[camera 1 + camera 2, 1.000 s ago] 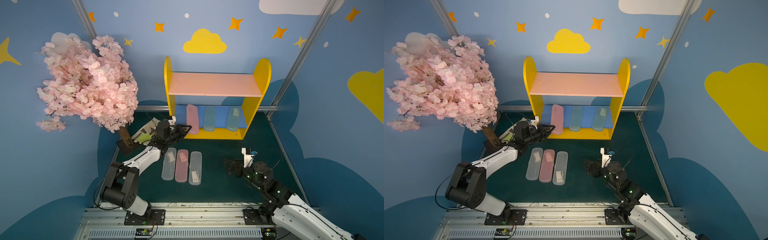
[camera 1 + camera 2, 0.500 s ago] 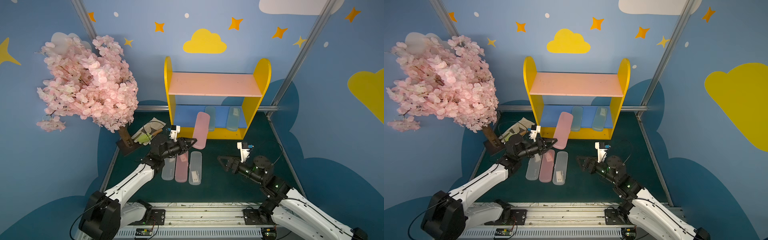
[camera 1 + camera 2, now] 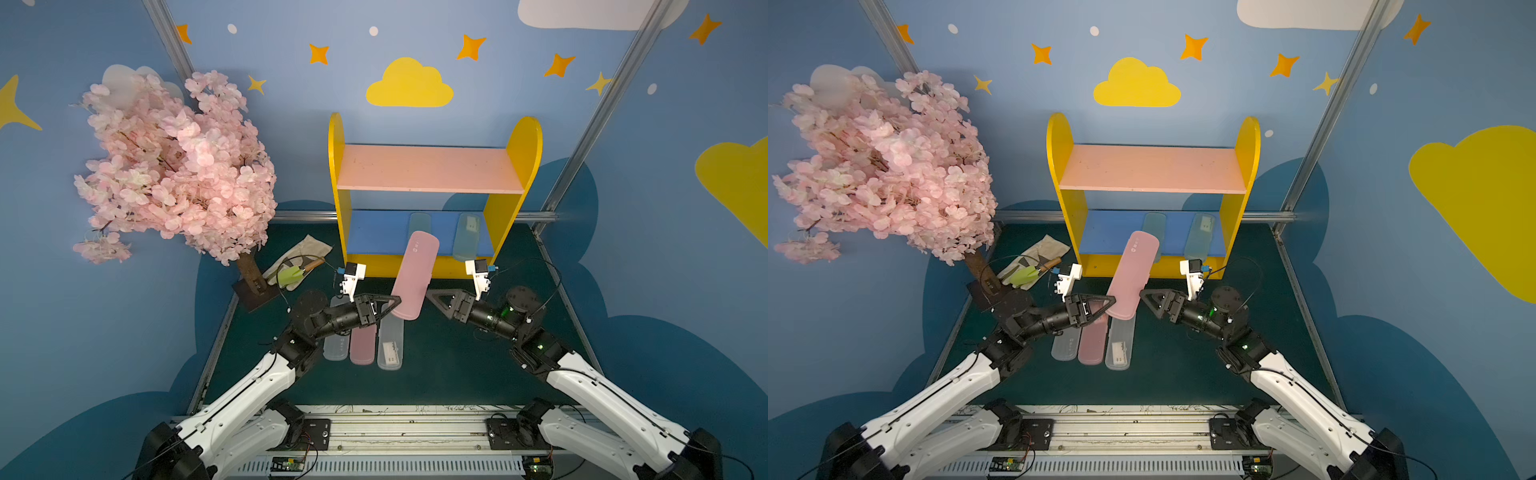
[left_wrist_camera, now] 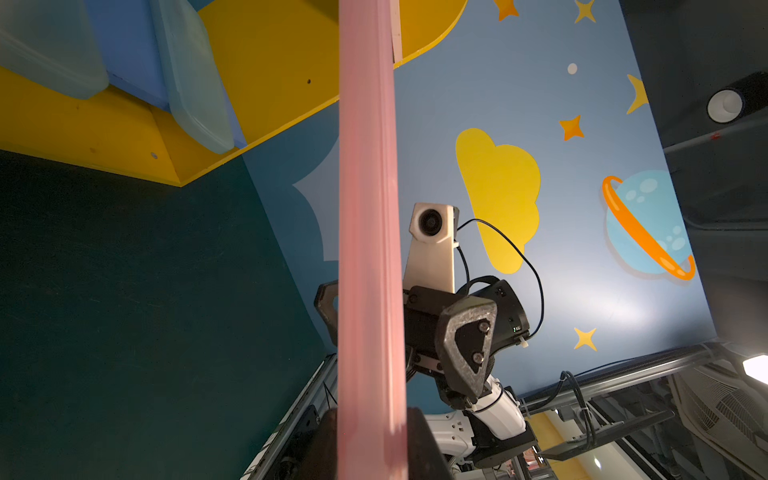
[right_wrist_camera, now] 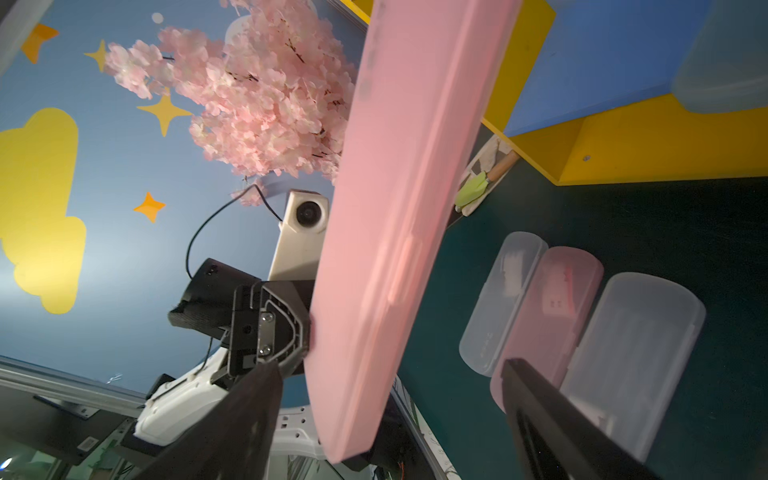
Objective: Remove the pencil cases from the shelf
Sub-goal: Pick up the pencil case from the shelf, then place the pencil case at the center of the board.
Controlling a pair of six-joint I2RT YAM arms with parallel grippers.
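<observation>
Two teal pencil cases (image 3: 467,237) lie on the blue lower board of the shelf (image 3: 515,158) in both top views. In front of the shelf, the left gripper (image 3: 397,300) pinches the pink pencil case (image 3: 415,276) by its long edge, above three cases (image 3: 390,345) rowed on the green mat (image 3: 457,365); bare mat lies to their right. The right gripper (image 3: 431,295) sits just beside the pink pencil case.

Left wrist view: the pink pencil case (image 4: 368,249) runs edge-on, and the teal ends overhang the board's front.

Right wrist view: the right gripper's fingers (image 5: 552,419) are spread wide, with the near end of the pink pencil case (image 5: 395,208) between them.
</observation>
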